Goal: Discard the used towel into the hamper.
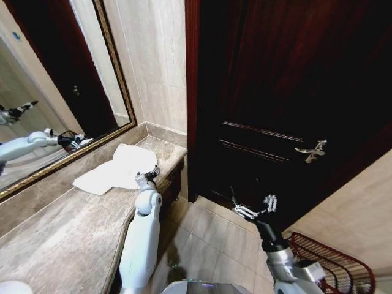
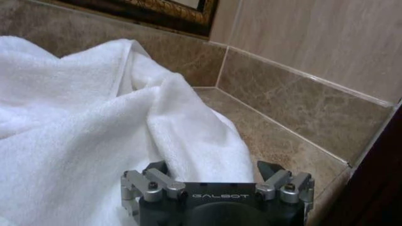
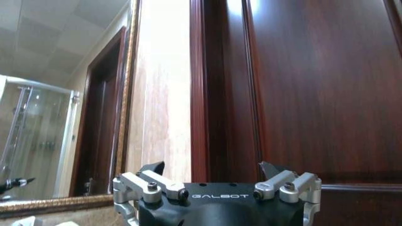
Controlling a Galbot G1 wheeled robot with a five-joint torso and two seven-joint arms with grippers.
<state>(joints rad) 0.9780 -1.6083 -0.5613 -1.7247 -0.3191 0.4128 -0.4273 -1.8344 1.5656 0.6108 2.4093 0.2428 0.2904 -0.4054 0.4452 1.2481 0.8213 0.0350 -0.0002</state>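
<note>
I am looking at a bathroom: a marble counter (image 1: 67,236) is running under a gilt-framed mirror (image 1: 58,79), with a dark wooden door (image 1: 288,104) standing just beyond the counter's far end. The white towel (image 1: 119,168) is lying rumpled on the counter near that end, close to the backsplash below the mirror. My left gripper (image 1: 149,176) is sitting at the towel's edge nearest the door; in the left wrist view (image 2: 213,167) its jaws are spread wide, with a fold of towel lying between the fingers (image 2: 271,169), which are closing on it. I cannot confirm from here whether the cloth is touching the pads. My right gripper (image 1: 254,208) is hanging in open air in front of the door, over the tiled floor (image 1: 208,245), its jaws spread and holding nothing. The hamper (image 1: 334,263) is standing on the floor on the door's side of the counter, beside the right arm and well apart from the towel.
</note>
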